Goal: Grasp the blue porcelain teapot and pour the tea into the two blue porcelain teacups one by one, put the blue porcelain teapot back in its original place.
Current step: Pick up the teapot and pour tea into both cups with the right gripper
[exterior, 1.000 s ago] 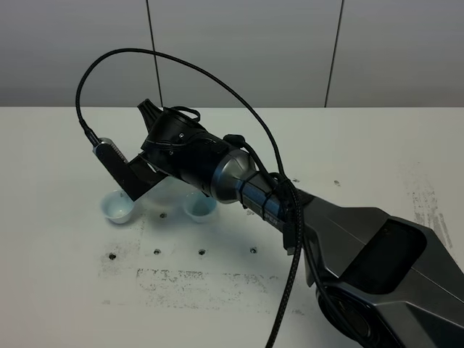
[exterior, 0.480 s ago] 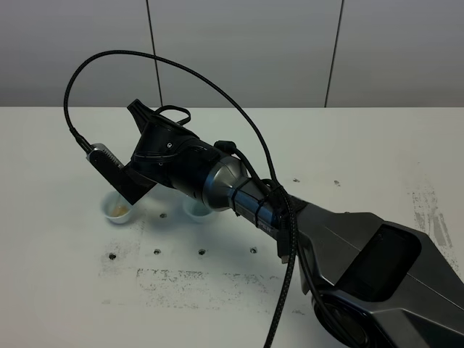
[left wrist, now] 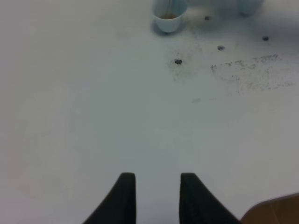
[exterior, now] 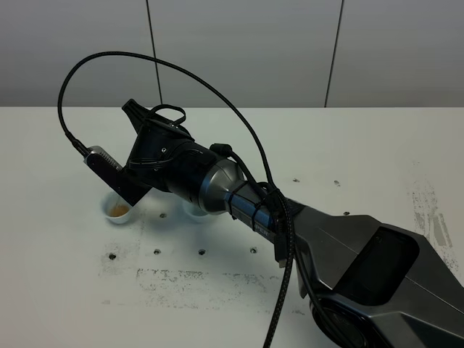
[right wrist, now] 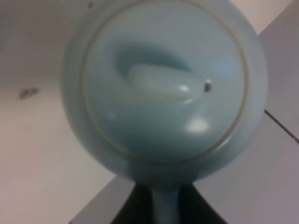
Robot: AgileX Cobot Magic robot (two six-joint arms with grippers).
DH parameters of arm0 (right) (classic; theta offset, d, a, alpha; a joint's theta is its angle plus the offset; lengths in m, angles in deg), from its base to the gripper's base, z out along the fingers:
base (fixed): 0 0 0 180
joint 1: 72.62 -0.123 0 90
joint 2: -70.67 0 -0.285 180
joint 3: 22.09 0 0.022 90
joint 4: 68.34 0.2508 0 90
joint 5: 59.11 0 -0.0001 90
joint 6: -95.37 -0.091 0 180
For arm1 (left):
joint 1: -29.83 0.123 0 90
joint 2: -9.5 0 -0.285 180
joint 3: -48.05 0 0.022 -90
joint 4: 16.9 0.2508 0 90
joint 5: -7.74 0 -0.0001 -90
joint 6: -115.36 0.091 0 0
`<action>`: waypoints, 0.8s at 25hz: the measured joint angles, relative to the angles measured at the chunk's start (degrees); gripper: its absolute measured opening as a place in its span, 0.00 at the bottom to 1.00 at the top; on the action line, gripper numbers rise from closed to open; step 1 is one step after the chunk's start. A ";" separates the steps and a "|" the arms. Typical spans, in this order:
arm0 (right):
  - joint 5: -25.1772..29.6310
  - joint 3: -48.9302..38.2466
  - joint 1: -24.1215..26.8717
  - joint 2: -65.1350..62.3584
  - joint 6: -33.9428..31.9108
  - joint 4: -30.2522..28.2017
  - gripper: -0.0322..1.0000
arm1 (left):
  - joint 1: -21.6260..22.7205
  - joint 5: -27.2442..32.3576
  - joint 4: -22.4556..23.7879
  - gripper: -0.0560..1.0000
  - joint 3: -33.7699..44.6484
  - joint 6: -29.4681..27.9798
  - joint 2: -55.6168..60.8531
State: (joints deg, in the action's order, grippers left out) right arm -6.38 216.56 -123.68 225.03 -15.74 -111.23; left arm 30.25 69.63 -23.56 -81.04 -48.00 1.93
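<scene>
The blue porcelain teapot (right wrist: 163, 88) fills the right wrist view, lid and knob facing the camera. My right gripper (right wrist: 164, 203) is shut on its loop handle. In the exterior view the right arm (exterior: 217, 181) reaches across to the left and its wrist hides the pot above the two blue porcelain teacups. The left teacup (exterior: 117, 211) holds brown tea and also shows in the left wrist view as the teacup (left wrist: 167, 19). The other teacup (exterior: 193, 211) is partly hidden by the arm. My left gripper (left wrist: 154, 196) hovers over bare table, fingers apart, holding nothing.
The white table (exterior: 362, 152) has small dark screw holes (exterior: 157, 251) and a scuffed grey patch (exterior: 196, 279) in front of the cups. A black cable (exterior: 181, 72) loops high over the right wrist. A wooden edge (left wrist: 275, 212) shows by the left gripper.
The right wrist has swung left and tilted further, hiding the teapot behind it. The left teacup, pale inside a second ago, now shows brown tea.
</scene>
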 joint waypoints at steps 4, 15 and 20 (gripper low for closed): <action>-0.07 0.00 -0.07 0.00 0.86 -0.73 0.09 | 0.00 0.00 0.00 0.33 0.00 0.00 0.00; -0.44 0.00 -0.96 0.00 1.44 -2.48 0.09 | 0.00 0.00 0.00 0.33 0.00 0.00 0.00; -0.44 0.00 -1.14 0.00 1.57 -3.63 0.09 | 0.00 0.00 0.00 0.33 0.00 0.00 0.00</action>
State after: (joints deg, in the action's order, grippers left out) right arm -6.81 216.56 -124.82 225.03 -14.17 -114.86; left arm 30.25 69.63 -23.56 -81.04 -48.00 1.93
